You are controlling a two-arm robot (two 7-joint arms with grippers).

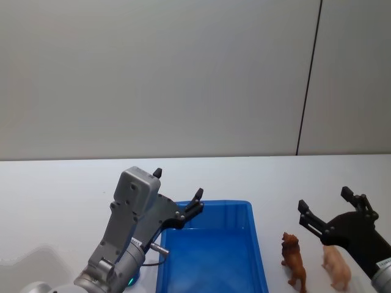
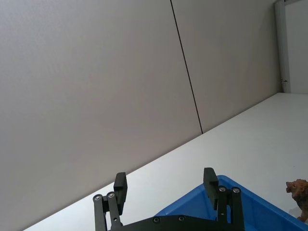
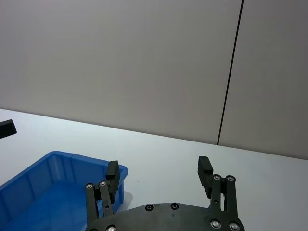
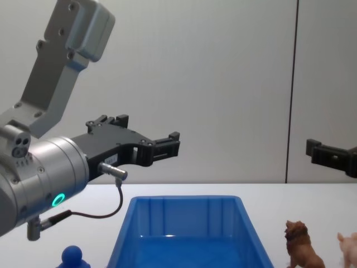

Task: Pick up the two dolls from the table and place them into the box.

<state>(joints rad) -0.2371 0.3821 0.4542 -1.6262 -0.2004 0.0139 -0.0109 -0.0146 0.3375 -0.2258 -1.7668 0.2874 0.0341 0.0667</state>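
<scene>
1. Nearest the robot, the blue figure [image 4: 72,258] sits left of the box [image 1: 257,241], low under the left arm. Only its head shows, so its pose is uncertain.
2. The brown lion [image 1: 294,259] stands just right of the box, its long axis running near to far.
3. The right gripper [image 1: 324,198], fingers spread and empty, hangs above and just beyond the lion, and is the nearer arm.
4. The left gripper [image 1: 178,183], also spread and empty, hovers over the box's far left corner.

This looks like a robotics lab or test cell. A plain white worktop [image 1: 61,183] meets a blank grey panelled wall [image 1: 153,73] with one dark vertical seam [image 1: 308,79]. A grey metal robot arm [image 4: 44,167] with a glowing green status ring [image 4: 57,199] and an exposed cable [image 4: 106,214] reaches over a blue plastic box [image 1: 214,203].
</scene>
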